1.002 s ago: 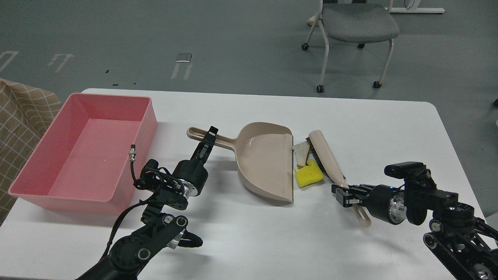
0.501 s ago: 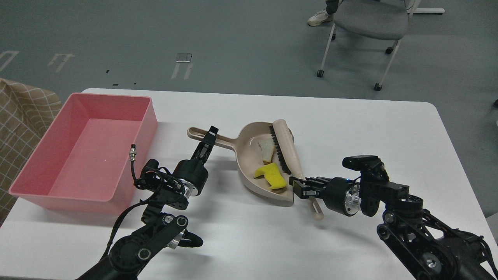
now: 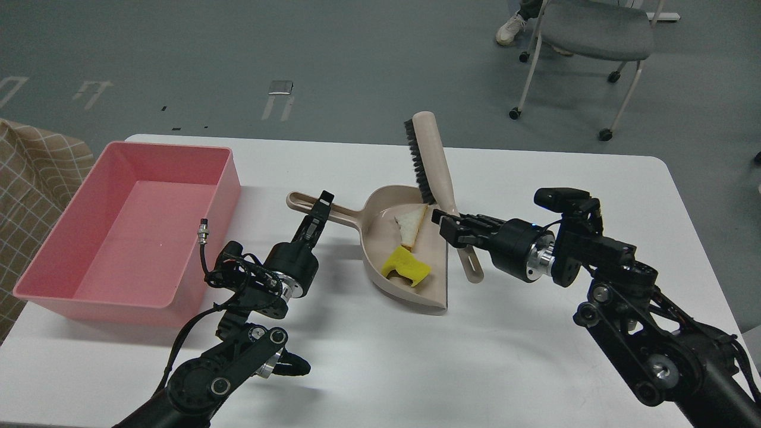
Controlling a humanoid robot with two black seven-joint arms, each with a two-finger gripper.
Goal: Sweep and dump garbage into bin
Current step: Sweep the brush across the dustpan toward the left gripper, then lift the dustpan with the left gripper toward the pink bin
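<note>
The bread slice (image 3: pixel 411 226) and the yellow sponge block (image 3: pixel 405 265) lie inside the beige dustpan (image 3: pixel 392 285) at the table's middle. My left gripper (image 3: pixel 321 209) is shut on the dustpan's handle (image 3: pixel 300 203). My right gripper (image 3: pixel 447 227) is shut on the handle of a beige brush (image 3: pixel 429 156) with black bristles, held lifted and tilted above the pan's far right side. The pink bin (image 3: pixel 77 279) stands empty at the table's left.
The white table (image 3: pixel 535 178) ends close beyond the bin's left wall, where a checked cloth (image 3: pixel 30 178) shows. A grey wheeled chair (image 3: pixel 594 35) and a person's shoe stand on the floor beyond the table's far right.
My right gripper has swept the bread and sponge leftward into the dustpan, then lifted the brush up and away from it. My left gripper and the dustpan have not moved. The chair rolled right.
</note>
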